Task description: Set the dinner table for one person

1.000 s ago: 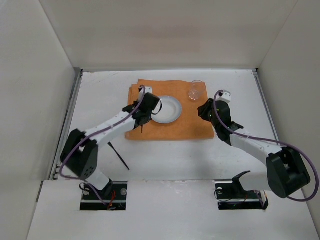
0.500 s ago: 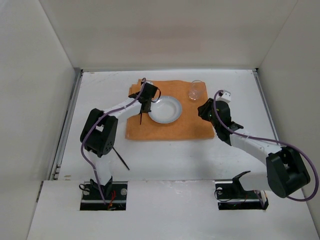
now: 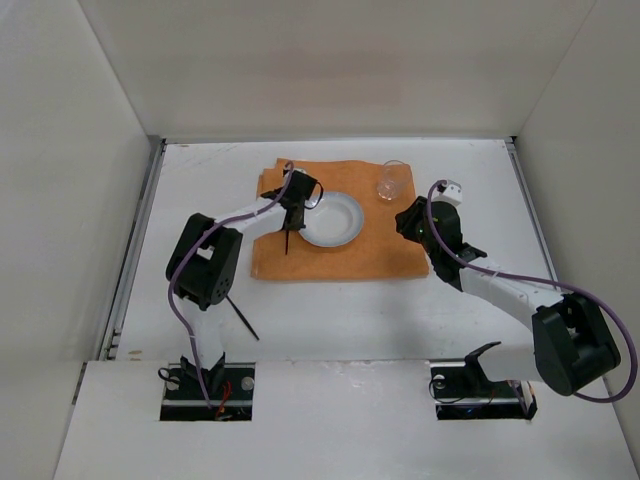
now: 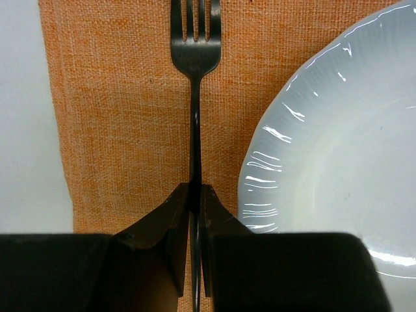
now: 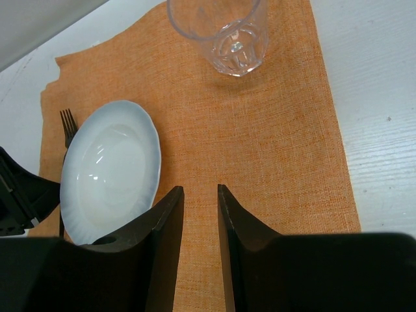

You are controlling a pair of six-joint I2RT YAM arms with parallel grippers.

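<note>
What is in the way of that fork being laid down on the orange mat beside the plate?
Nothing visible. The left jaws pinch the fork by its handle, and the strip of orange placemat under it, between the plate and the cloth's left edge, lies bare.

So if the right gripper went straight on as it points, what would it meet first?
Probably the clear glass, ahead of the right gripper; only bare orange placemat lies between. Its tilt is unclear, so it might touch the placemat first.
</note>
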